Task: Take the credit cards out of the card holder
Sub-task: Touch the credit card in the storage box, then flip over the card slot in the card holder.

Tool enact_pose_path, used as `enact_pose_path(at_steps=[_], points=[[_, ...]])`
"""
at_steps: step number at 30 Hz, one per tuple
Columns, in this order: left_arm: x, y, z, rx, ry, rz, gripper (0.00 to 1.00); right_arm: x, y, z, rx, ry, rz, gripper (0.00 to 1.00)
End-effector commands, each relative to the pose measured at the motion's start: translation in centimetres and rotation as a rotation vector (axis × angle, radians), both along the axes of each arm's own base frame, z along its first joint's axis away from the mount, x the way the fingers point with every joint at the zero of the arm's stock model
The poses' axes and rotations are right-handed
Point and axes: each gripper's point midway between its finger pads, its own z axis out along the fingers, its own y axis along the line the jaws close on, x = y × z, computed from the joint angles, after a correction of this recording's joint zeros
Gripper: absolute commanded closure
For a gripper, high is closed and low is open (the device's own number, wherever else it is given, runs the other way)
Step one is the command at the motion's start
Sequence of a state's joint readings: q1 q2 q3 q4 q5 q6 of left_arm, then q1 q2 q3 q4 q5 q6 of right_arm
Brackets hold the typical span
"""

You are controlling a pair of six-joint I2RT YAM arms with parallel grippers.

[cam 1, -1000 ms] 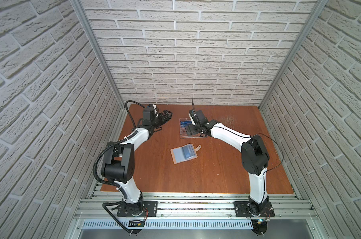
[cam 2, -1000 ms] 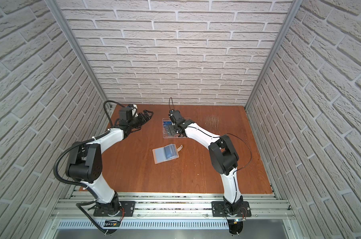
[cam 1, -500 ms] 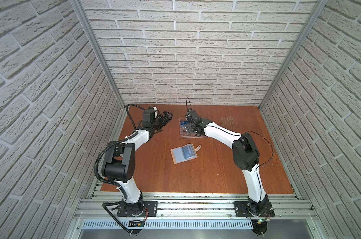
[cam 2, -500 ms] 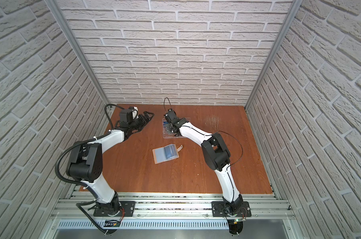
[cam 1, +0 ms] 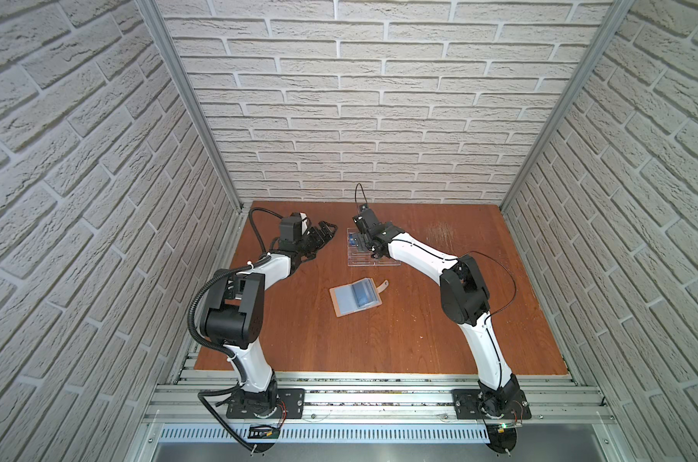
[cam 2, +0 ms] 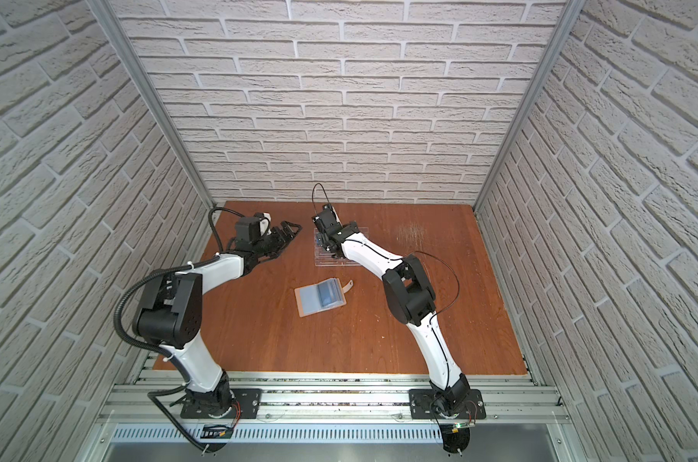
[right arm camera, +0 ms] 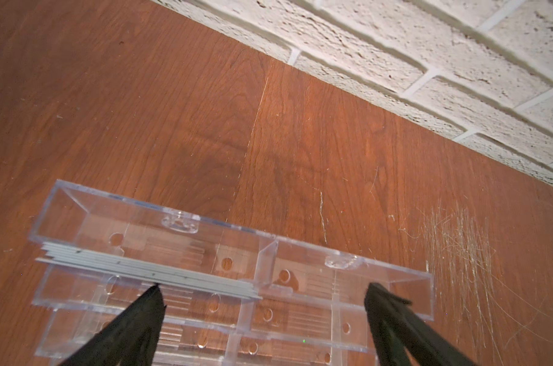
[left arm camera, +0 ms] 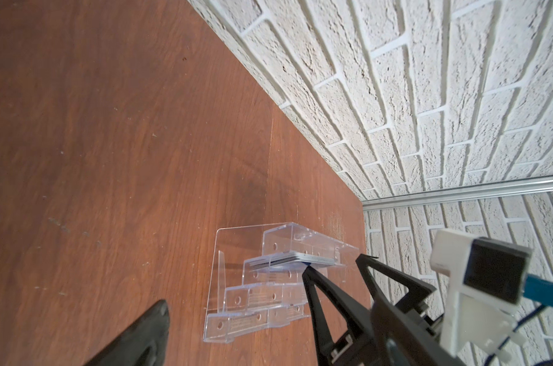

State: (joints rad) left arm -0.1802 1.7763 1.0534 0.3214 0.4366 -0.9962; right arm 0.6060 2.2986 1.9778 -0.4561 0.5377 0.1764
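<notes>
We hover our right gripper [right arm camera: 265, 291], spread and empty, just over credit cards [right arm camera: 148, 269] stacked in the clear rack [right arm camera: 348, 279], seemingly their drop-off, the card holder [cam 1: 345, 300] in front of it.

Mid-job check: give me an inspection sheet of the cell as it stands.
Surface: brown wood table, scratched patch toward the far right.
Job's things: card holder lies open mid-table, a blue card showing in its sleeve; stack of cards sits in the clear acrylic rack.
Clutter: that rack, at the table's far side; nothing else seen.
Grippers: left gripper open, empty, beside the rack; right gripper open, empty, over the rack.
Cables: black conduit along the left arm; thin cable looping off the right arm.
Surroundings: white brick walls, metal rails in front.
</notes>
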Motion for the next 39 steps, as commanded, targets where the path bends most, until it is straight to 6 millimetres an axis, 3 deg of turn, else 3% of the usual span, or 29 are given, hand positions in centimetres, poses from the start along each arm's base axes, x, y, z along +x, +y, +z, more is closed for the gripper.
enact_pose_path(at_steps=[1,7,13,18,23,27,31,39], points=[[0.1,-0.8,0.7,-0.005,-0.053,-0.027,0.02,0.5,0.4,1.5,0.02,-0.044,-0.011,0.01],[-0.5,-1.1,0.7,0.011,-0.056,-0.034,0.02,-0.7,0.3,2.8,0.073,-0.049,0.004,0.0],[-1.9,-1.1,1.1,0.024,-0.064,-0.023,0.02,-2.9,-1.2,5.0,0.113,-0.073,-0.009,0.01],[-3.7,-1.5,1.4,0.035,-0.056,-0.031,0.02,-5.2,-4.2,8.0,0.121,-0.098,-0.049,0.01],[-6.2,-2.0,1.7,0.05,-0.056,-0.038,0.02,-8.3,-7.6,8.9,0.193,-0.075,-0.07,0.0],[-8.7,-2.4,1.6,0.06,-0.043,-0.053,0.02,-11.3,-10.2,8.6,0.253,-0.034,-0.079,0.0],[-11.1,-3.5,1.0,0.083,-0.027,-0.081,0.02,-14.2,-11.2,7.8,0.286,0.002,-0.05,0.0],[-15.2,-5.9,-1.2,0.062,0.032,-0.134,0.02,-18.7,-9.3,1.0,0.374,0.211,0.064,0.0]])
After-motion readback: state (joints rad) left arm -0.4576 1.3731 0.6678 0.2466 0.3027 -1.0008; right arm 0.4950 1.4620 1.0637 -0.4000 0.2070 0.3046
